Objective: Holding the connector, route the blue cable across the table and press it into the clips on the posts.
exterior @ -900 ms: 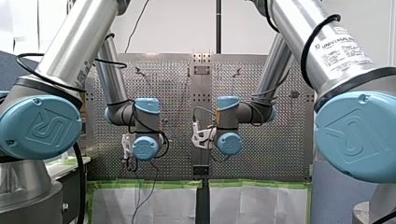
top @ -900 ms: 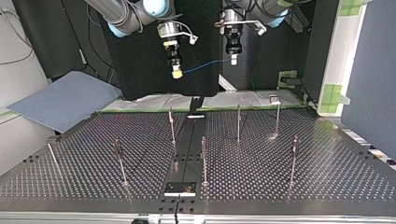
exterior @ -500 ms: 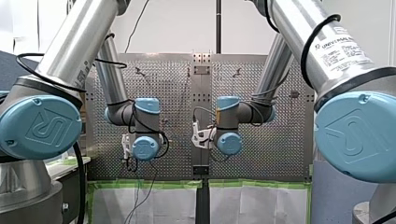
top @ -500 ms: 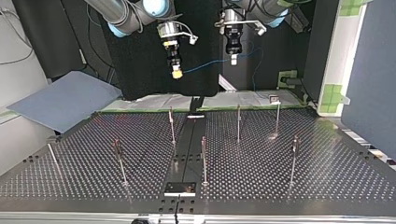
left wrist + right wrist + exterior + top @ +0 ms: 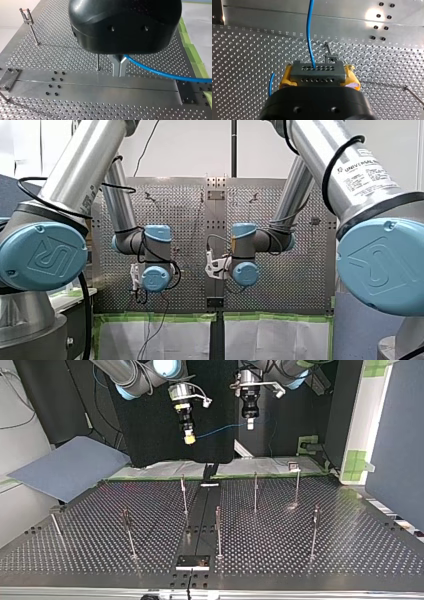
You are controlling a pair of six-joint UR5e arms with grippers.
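Height is what the coming move turns on. The connector [image 5: 317, 73], a grey block with two rows of small holes, is clamped between the yellow pads [image 5: 285, 77] of my right claw [image 5: 189, 438], well above the surface [image 5: 300, 560]. From the connector's face the blue cable [image 5: 222, 431] runs as a thin, nearly straight span sideways to my left claw [image 5: 119, 65]. Its metal fingers are pinched shut on the cable, level with the connector or slightly higher. Past that pinch the cable droops away from the connector in a loose hang. The span's long axis lies crosswise, from one claw to the other. Every post stands well below the connector. The nearest post [image 5: 184, 495] is almost straight under it, so my right arm looks the closer one to begin pressing.
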